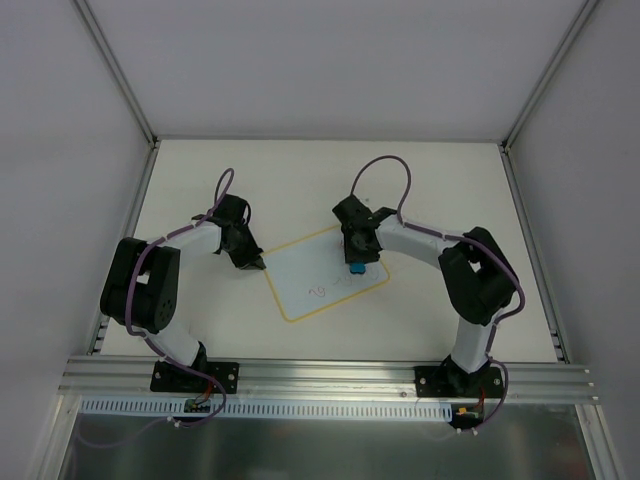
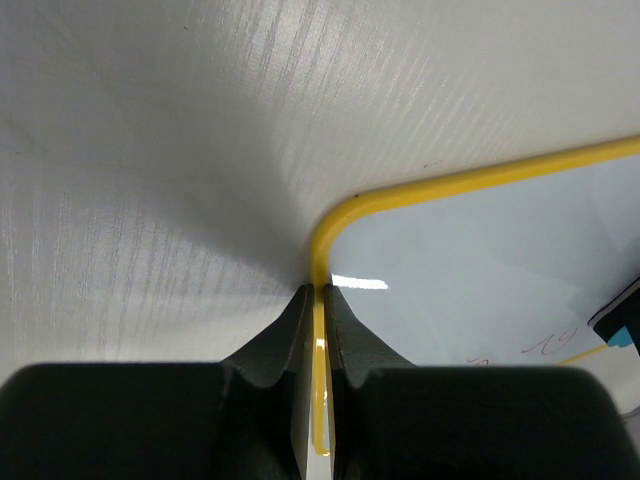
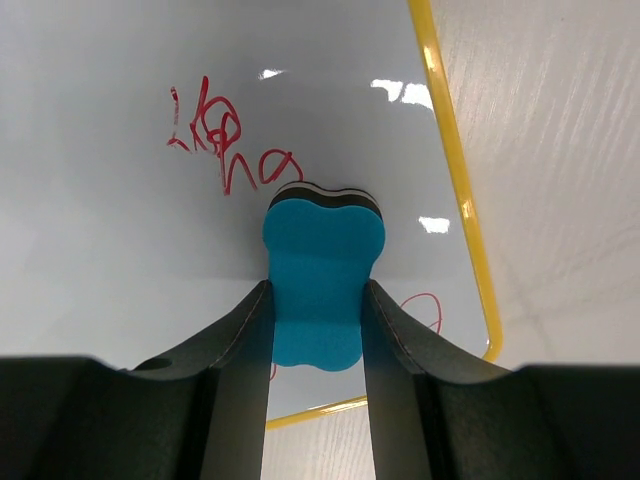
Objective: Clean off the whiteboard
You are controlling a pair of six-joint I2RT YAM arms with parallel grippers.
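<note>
Two robot arms were seen from above, bolted at the near edge of a pale table (image 1: 450, 180). One whiteboard (image 1: 305, 275), white with a thin yellow rim and rounded corners, lay flat near the middle of the table, turned askew to the table's edges.

The left gripper (image 2: 318, 292) was set at the board's corner pointing towards the left edge of the table. Its two fingers were drawn narrow, and the yellow rim was pinched between them just beside the rounded corner.

The right gripper (image 3: 318, 290) was held over the side of the board nearer the right edge of the table. One blue eraser (image 3: 322, 260), with waisted sides, was clamped between its two fingers, and its dark felt layer was turned to the board. Whether the felt was pressed on the surface could not be told.

Red scribbles (image 3: 215, 135) were counted in two patches in the right wrist view: a larger tangle just beyond the eraser, and a smaller loop close to the rim by the right finger. A further trace of red was partly hidden behind the other finger.
</note>
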